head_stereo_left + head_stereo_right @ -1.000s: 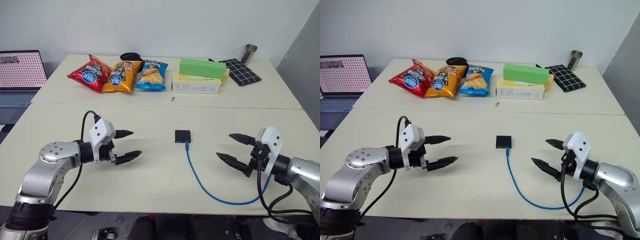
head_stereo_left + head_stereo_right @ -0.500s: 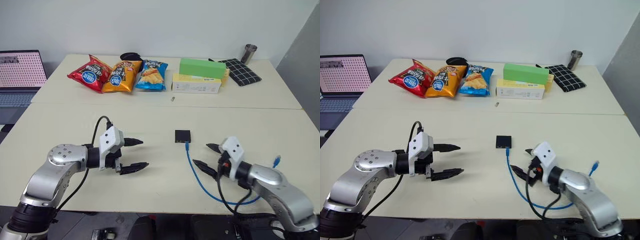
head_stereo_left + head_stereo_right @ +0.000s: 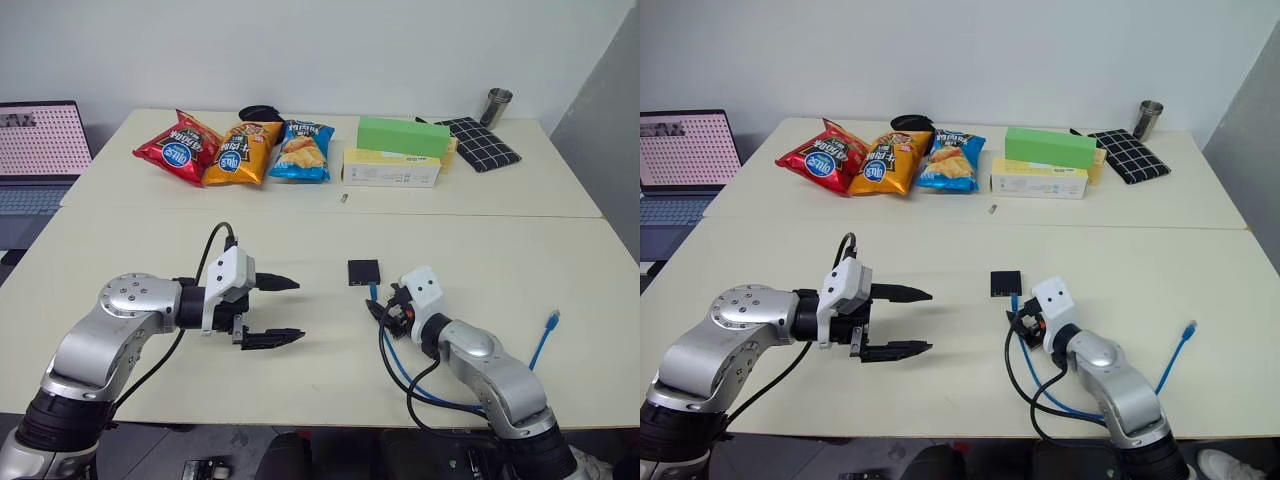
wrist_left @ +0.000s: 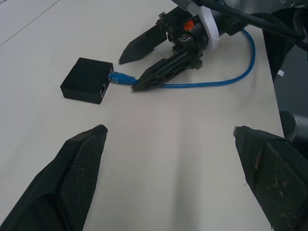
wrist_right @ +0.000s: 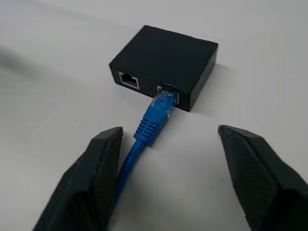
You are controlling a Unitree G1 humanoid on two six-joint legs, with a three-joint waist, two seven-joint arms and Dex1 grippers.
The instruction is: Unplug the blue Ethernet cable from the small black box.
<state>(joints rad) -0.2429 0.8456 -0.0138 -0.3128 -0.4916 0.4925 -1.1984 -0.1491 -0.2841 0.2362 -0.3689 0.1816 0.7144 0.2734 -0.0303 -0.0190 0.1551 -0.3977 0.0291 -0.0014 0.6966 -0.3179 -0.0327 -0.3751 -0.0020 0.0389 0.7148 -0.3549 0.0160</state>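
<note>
We've got a bright blue Ethernet cable [image 5: 147, 131] plugged into a matte black box [image 5: 166, 62] on a pale cream table [image 3: 300, 390]. At the back we see red [image 3: 177, 147], orange [image 3: 238, 153] and blue [image 3: 303, 150] chip bags. There's also a green box [image 3: 404, 136] on a yellow-and-white box [image 3: 392, 169], plus a black cloth with white checks [image 3: 483, 142].

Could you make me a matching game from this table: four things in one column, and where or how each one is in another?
Things:
1. blue Ethernet cable
2. right gripper
3. green box
4. metal cup

States:
A. lying on the yellow box
B. plugged into the small black box
C. standing at the far corner by the checked cloth
D. open, astride the plug

Pairs: 1-B, 2-D, 3-A, 4-C
</note>
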